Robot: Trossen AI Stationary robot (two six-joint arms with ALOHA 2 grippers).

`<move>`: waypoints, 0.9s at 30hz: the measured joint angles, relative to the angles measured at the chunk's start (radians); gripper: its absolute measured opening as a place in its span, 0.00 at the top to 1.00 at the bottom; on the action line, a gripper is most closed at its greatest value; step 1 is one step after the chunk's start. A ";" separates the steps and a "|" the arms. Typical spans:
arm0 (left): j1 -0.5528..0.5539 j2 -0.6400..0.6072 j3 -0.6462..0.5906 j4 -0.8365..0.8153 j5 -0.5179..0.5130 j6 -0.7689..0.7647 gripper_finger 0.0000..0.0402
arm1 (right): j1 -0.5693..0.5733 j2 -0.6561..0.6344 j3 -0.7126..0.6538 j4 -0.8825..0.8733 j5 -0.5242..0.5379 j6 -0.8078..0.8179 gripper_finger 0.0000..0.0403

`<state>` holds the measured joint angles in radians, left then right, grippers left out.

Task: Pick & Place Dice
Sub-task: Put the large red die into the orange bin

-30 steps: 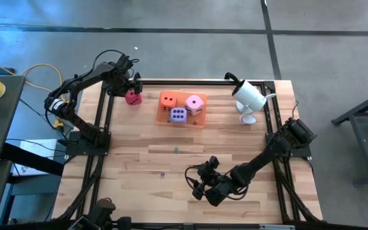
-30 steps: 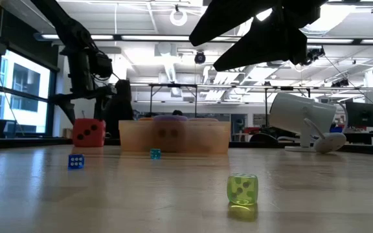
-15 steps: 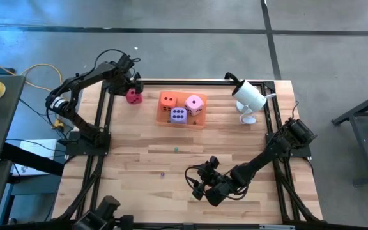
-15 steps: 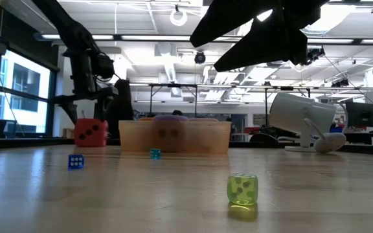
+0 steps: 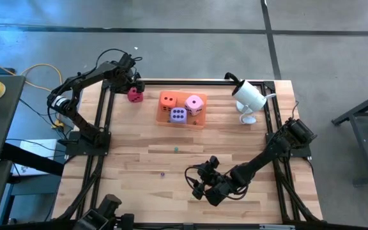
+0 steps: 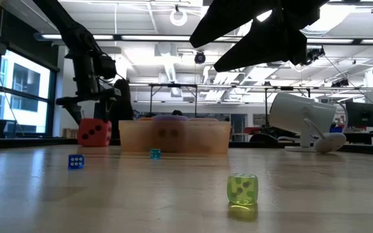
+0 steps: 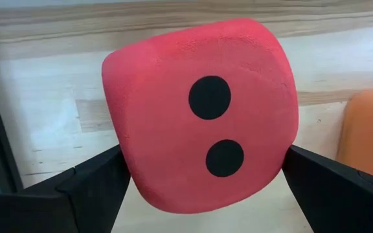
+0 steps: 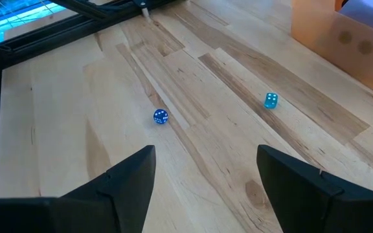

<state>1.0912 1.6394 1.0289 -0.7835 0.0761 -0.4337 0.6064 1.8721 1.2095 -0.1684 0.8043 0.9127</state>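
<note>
The red-magenta die (image 7: 203, 110) sits on the table at the far left, just left of the translucent orange tray (image 5: 200, 124). My left gripper (image 5: 133, 89) points down over it, open, one finger on each side of the die. The orange die (image 5: 168, 99), the light pink die (image 5: 195, 103) and the purple die (image 5: 178, 115) lie in the tray. My right gripper (image 5: 200, 185) hovers open over the near middle of the table with nothing between its fingers. My left gripper straddles the red-magenta die from above, its fingers pointing down. The fingertips (image 7: 109, 171) reach the die's two opposite side faces (image 7: 125, 162). Whether they press on it I cannot tell. The die rests on the table (image 6: 94, 132).
Three tiny dice lie on the open wood: a blue one (image 8: 161, 116), a teal one (image 8: 271, 100) and a yellow-green one (image 6: 242, 189). A white lamp-like device (image 5: 248, 97) stands at the far right. Black frame rails run along the table's sides.
My left gripper has sunk lower around the red-magenta die and shifted a little toward the tray, staying open. The die has slid slightly the same way, still on the table.
</note>
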 joint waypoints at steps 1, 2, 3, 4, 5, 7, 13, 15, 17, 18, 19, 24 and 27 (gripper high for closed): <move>0.000 0.000 -0.001 0.001 0.000 0.000 0.07 | 0.000 0.000 0.000 0.000 0.000 0.000 0.36; 0.000 0.000 -0.002 0.002 0.000 0.000 0.07 | 0.000 0.000 0.000 0.000 0.000 0.000 0.36; 0.000 0.000 -0.003 0.003 -0.001 0.001 0.07 | 0.000 0.000 0.000 0.000 0.000 0.000 0.36; 0.000 0.000 -0.004 0.004 -0.002 0.004 0.07 | 0.000 0.000 0.000 0.000 0.000 0.000 0.36; 0.000 0.000 -0.006 0.006 -0.002 0.013 0.07 | 0.000 0.000 0.000 0.000 0.000 0.000 0.36; 0.000 0.000 -0.007 0.011 -0.004 0.023 0.07 | 0.000 0.000 0.000 0.000 0.000 0.000 0.36; -0.011 0.000 -0.008 0.019 -0.015 0.067 0.06 | 0.000 0.000 0.000 -0.001 0.000 -0.001 0.36; -0.018 0.000 -0.008 0.025 -0.026 0.067 0.06 | 0.000 0.000 0.000 -0.002 0.000 -0.002 0.36; -0.028 0.000 -0.008 0.027 -0.034 0.071 0.06 | 0.000 0.000 0.000 -0.002 0.000 -0.007 0.36; -0.035 0.000 -0.008 0.028 -0.043 0.071 0.06 | 0.000 0.000 0.000 -0.002 0.000 -0.008 0.36; -0.044 0.000 -0.009 0.031 -0.061 0.071 0.06 | 0.000 0.000 0.000 -0.002 0.000 -0.008 0.36; -0.091 0.000 -0.014 0.051 -0.165 0.071 0.05 | 0.000 0.000 0.000 -0.002 0.000 -0.008 0.36; -0.108 0.000 -0.015 0.076 -0.194 0.074 0.06 | 0.000 0.000 0.000 -0.001 0.000 -0.008 0.36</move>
<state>0.9835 1.6390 1.0138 -0.7071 -0.1179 -0.3596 0.6060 1.8721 1.2097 -0.1696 0.8046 0.9047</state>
